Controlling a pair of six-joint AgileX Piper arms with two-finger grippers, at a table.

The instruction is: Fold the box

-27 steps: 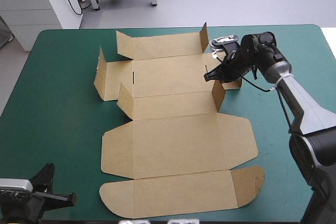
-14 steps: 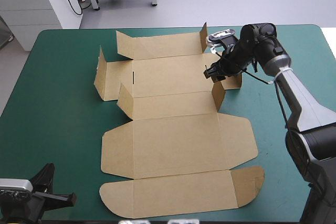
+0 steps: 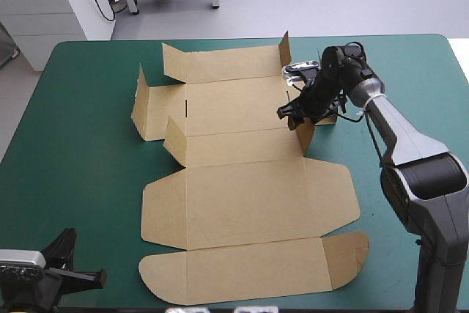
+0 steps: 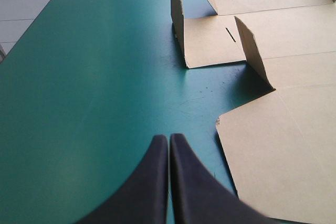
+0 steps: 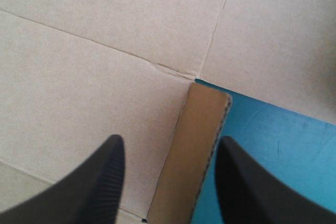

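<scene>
Centrally, item one: the box (image 3: 242, 196), a cut sheet of brown board lying mid-table on the teal-green cover (image 3: 88, 166); long axis running from the far edge toward the near edge; near panels and rounded lid flap flat; far portion partly worked, with only the short end tabs raised.

Item two: the upright flap (image 5: 195, 145), at the right end of a flat strip, beside the crease where the panels meet; leaning a little, its cut edge toward the bare cover.

Item three: the right gripper (image 5: 170, 140), over that flap with its black fingers spread wide, one on either side, holding nothing; no contact with the board visible.

Item four: the left gripper (image 4: 169, 139), fingers pressed together into a point, empty; at the table's near left corner, well apart from the flap.

Governing relation: the flap lies directly between the right gripper's fingers, so the right arm is far the nearer; the coming move probably depends on those fingers meeting across the board's thickness.

View notes: right wrist view alone shows the gaps either side of the flap; high view alone shows the whole sheet; left wrist view shows the left panel and its slot (image 4: 229, 34) from closer.
</scene>
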